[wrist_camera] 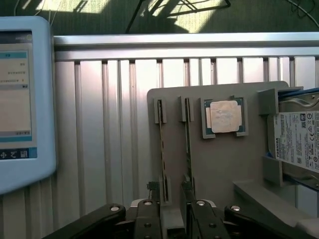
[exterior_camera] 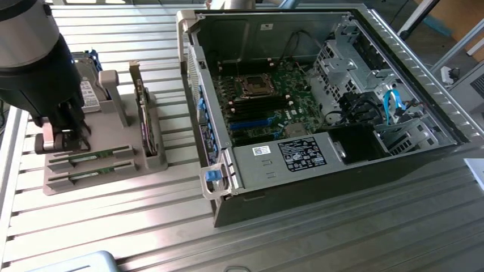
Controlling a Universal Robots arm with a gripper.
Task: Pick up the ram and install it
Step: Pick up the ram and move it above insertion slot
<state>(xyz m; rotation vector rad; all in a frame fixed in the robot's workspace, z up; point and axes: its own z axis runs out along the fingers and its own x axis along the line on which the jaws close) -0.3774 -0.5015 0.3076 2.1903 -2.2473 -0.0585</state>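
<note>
Arm upright at the exterior view's left, gripper [exterior_camera: 64, 140] pointing down just above the grey holder [exterior_camera: 113, 107], jaws released and empty, at the end of the ram [exterior_camera: 98, 154]

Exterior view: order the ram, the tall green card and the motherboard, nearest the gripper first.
1. ram, in the holder by the gripper.
2. tall green card, upright, at the holder's right edge.
3. motherboard, inside the case, farthest.
</note>
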